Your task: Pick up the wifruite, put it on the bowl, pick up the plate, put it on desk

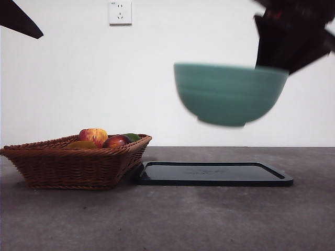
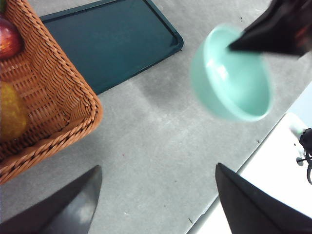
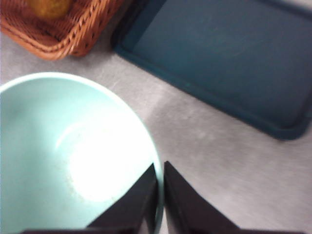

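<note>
Stretching wide across the room, the flat matte grey-brown desk (image 1: 209, 219) carries a glossy black rectangular tray (image 1: 214, 174) and, touching the tray's edge, a brown woven wicker basket (image 1: 73, 164). Above the bare desk in front of the tray, clear of every surface, hangs the round mint-green glazed bowl (image 1: 227, 94), blurred and slightly tilted, its inside bare and bright in the right wrist view. The right gripper (image 3: 160, 187) pinches the bowl's paler rim, one black jaw inside the bowl and one outside, with the thin wall clamped between them. The left gripper (image 2: 156, 195) hovers over bare desk between basket and bowl, its jaws spread wide with nothing between them. Inside the basket lie several fruits: a red-and-yellow apple (image 1: 94, 136), a dark red round fruit (image 1: 116, 141), and a yellow-brown one (image 1: 81, 145).
</note>
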Robot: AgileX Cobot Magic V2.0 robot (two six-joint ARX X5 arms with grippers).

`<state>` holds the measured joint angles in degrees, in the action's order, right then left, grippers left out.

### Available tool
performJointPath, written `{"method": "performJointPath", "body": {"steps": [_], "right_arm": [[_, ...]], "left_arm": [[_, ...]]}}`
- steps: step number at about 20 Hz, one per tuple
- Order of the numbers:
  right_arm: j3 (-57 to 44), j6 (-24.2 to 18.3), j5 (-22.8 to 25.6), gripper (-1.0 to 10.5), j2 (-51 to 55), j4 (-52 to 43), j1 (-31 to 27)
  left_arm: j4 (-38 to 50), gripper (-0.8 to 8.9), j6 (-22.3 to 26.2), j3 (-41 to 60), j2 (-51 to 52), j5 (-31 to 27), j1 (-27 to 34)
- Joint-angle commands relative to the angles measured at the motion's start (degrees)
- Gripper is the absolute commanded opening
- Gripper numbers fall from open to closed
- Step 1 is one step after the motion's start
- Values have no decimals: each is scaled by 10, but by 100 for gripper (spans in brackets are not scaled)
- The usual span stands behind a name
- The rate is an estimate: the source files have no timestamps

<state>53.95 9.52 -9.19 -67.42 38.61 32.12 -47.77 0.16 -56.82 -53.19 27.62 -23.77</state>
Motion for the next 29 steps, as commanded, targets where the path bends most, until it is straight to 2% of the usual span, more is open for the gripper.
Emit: {"method": "performJointPath", "body": {"steps": [1, 5, 10, 16, 17, 20, 25, 29], "right_arm": [[-29, 28, 1, 8, -15, -41, 15], [-70, 38, 2, 8, -54, -89, 32], [-71, 38, 3, 8, -124, -132, 41], [-70, 44, 17, 11, -153, -141, 43], [-70, 49, 18, 24, -153, -141, 44], [-70, 51, 18, 225, -153, -142, 50], [-66, 70, 23, 277, -134, -144, 52], [-44, 65, 54, 277, -57, -119, 51]], "left_arm": [[6, 374, 7, -8, -3, 5, -3], [6, 374, 7, -8, -3, 5, -3], [6, 374, 7, -8, -3, 5, -3], [6, 374, 7, -8, -3, 5, -3], [6, 373, 7, -8, -3, 5, -3], [6, 374, 7, -8, -3, 5, -3], [6, 374, 7, -8, -3, 5, -3], [6, 374, 7, -8, -3, 5, -3]]}}
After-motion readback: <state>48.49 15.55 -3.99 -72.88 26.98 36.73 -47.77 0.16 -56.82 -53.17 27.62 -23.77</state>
